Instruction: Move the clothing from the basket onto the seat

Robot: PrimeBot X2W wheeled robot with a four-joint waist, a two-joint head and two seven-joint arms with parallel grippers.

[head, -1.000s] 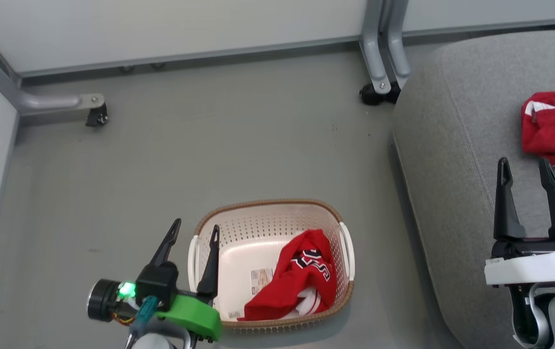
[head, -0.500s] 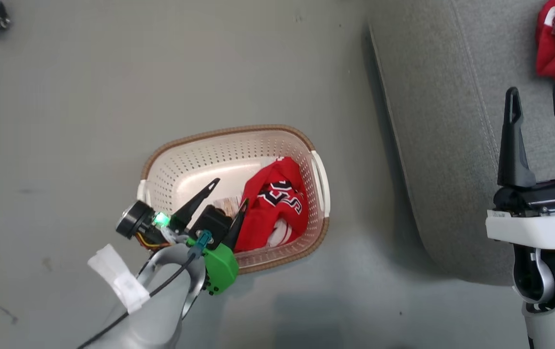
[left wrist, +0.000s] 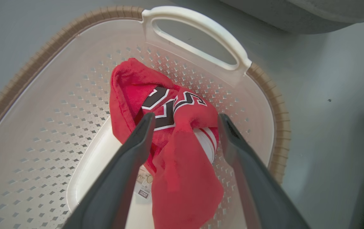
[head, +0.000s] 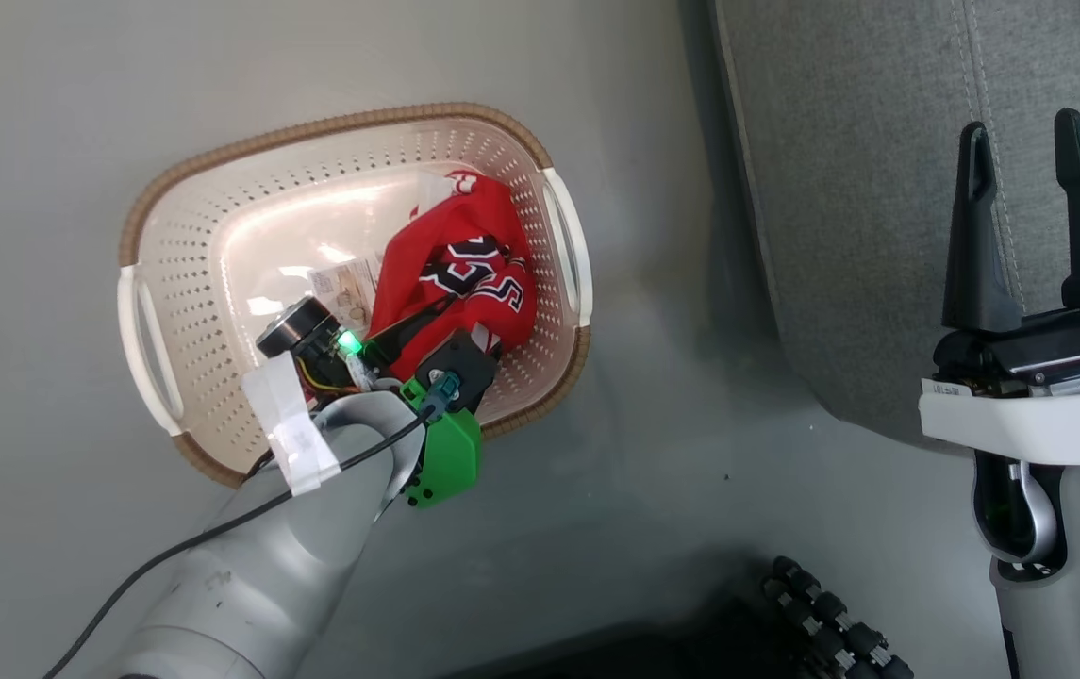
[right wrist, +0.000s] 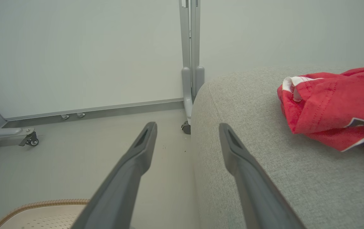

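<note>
Grey floor holds basket; lettered garment inside, 2nd garment on seat. Left jaws spread astride lettered garment; right jaws spread, empty. Close too shallow and you pinch 1 fold, cloth slips; too deep, you snag basket.

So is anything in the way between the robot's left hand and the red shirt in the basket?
Nothing visible is. The left hand is down inside the cream-white perforated plastic basket, open, with its dark fingers on either side of the crumpled bright red fabric garment with black letters.
</note>
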